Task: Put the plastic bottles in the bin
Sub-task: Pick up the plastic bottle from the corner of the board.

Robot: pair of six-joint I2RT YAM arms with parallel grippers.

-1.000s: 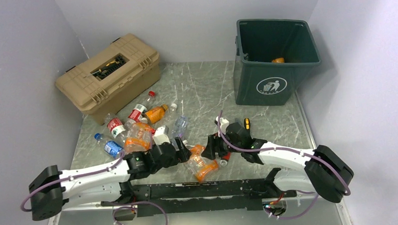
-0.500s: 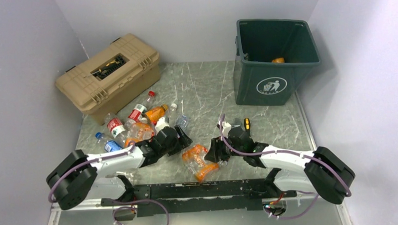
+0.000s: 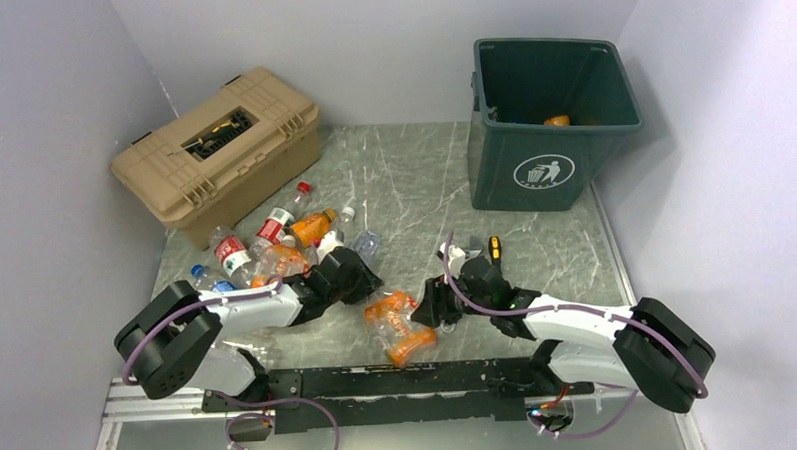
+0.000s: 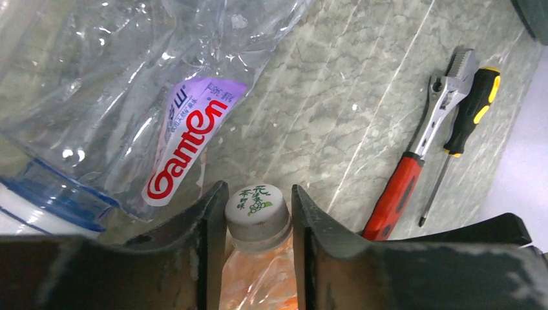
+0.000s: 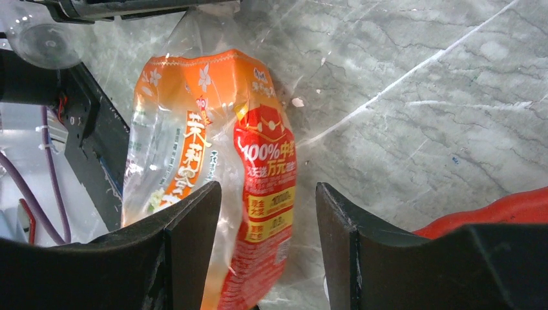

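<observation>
The left gripper (image 4: 257,189) is clenched on the neck of a white-capped bottle (image 4: 258,271). Its 2 fingers (image 4: 207,226) press in on either side just under the cap, and the cap points back up towards the wrist camera. The bottle's long axis runs across the gripper's own line and not along it, and most of the body lies out beyond the fingers. A clear crumpled bottle (image 4: 129,97) with a purple label lies just beside it to the left. A red-handled wrench (image 4: 400,194) and a screwdriver (image 4: 468,113) lie apart to the right on the desk (image 3: 413,174).

The right gripper (image 5: 265,190) is released. Its jaws stand apart astride a crushed orange bottle (image 5: 213,148), which lies lengthwise between the fingers. A strip of bare desk shows between the bottle and one finger, so nothing is squeezed yet.

The bin (image 3: 503,171) stands at the far right of the desk, beyond the right arm and well apart from both grippers. 1 orange piece (image 3: 557,120) is visible inside it. From the left gripper the bin lies forward and far to the right, across the right arm's side, while the right gripper is clearly nearer to it. The left arm's carry looks like the long one, a diagonal reach passing over or ahead of the right gripper. The rest of the plastic bottles (image 3: 275,234) are heaped on the left, near the tan toolbox (image 3: 217,151).
</observation>
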